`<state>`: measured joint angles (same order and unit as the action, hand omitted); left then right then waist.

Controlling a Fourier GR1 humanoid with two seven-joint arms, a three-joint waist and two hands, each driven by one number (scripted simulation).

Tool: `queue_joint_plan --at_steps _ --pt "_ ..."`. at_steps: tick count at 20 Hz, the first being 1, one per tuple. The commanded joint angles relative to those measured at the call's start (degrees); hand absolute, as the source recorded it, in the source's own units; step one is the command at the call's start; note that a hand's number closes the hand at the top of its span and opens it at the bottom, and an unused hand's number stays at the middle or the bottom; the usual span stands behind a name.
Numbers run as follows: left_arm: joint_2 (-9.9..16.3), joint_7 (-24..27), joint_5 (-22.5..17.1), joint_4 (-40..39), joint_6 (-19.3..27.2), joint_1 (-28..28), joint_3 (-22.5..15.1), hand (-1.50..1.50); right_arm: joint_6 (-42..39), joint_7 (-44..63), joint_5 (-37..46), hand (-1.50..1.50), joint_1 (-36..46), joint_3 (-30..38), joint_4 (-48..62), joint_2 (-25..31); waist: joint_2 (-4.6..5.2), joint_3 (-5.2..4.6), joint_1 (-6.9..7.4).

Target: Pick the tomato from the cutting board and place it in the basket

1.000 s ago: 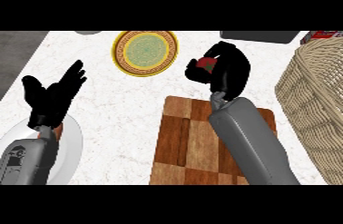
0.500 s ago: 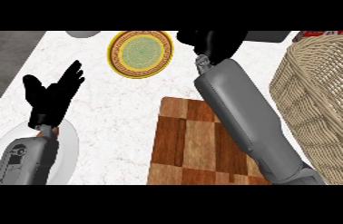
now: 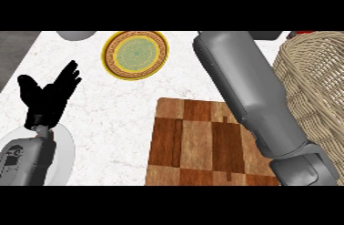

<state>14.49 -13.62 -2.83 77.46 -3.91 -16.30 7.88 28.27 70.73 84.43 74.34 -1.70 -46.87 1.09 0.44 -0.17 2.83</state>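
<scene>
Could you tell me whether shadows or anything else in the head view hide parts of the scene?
Head view: light is flat, no strong shadows on the counter; the right forearm covers part of the cutting board and basket; the right hand is out of frame; the left hand shows clearly.

Left robot hand (image 3: 47, 97) black; both forearms smooth grey, rounded, segmented casing.

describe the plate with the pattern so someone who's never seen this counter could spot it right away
Start at the brown checkered wooden cutting board in the middle of the white marble counter. Look beyond its far left corner, toward the counter's back edge, to the round plate with the yellow rim. Its green centre inside an orange-brown patterned ring sets it apart from the plain white plate at the near left.
</scene>
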Motion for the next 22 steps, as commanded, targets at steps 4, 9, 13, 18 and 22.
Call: queue_joint_plan --at_steps 4,9,13,18,22 --pt "1.96 0.35 -1.42 0.94 -1.63 2.09 1.87 0.00 -2.69 12.62 6.86 1.50 5.65 7.30 5.95 3.12 -0.24 0.06 -1.00" --pt "-0.03 0.87 0.22 1.44 0.60 3.64 0.74 0.00 -5.36 12.06 10.56 1.50 5.00 11.54 8.46 7.44 -0.31 0.09 -1.95" --pt "0.88 -1.31 -0.04 1.84 0.58 1.64 1.18 0.00 -6.05 13.59 13.60 1.50 3.40 12.84 5.86 6.33 -0.74 0.14 -3.00" --pt "-0.52 2.26 0.51 2.61 1.36 5.61 1.24 0.00 -5.92 7.67 12.47 1.50 -3.56 16.57 0.42 7.51 -0.91 0.17 -3.57" --pt "0.16 0.64 -0.71 3.25 0.01 5.88 1.70 0.00 -6.50 4.34 12.71 1.50 -10.14 17.41 -6.57 7.03 -1.09 0.18 -4.05"
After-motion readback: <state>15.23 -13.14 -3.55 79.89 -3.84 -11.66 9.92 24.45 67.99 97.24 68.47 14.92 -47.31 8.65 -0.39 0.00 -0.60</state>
